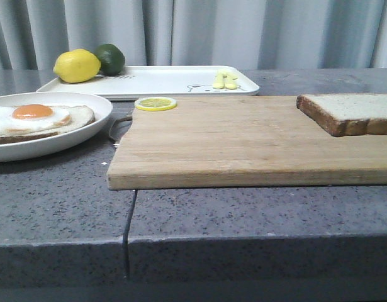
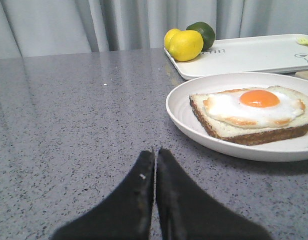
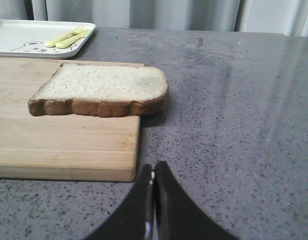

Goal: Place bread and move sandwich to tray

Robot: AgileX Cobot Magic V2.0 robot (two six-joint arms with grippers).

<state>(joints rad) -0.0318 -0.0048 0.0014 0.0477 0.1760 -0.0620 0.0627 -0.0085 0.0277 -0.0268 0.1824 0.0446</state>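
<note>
Bread (image 3: 101, 89) is lying on the cutting board (image 1: 243, 141), egg toast (image 2: 254, 114) is sitting on the plate (image 2: 184, 112), tray (image 1: 174, 80) is waiting. Both grippers (image 2: 155, 165) (image 3: 154, 175) are pinching shut, holding nothing. Nothing is done yet.

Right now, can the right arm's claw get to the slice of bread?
Probably yes. The right claw is shut and points at the slice of bread, which hangs over the cutting board's edge. Only bare countertop lies between them.
</note>
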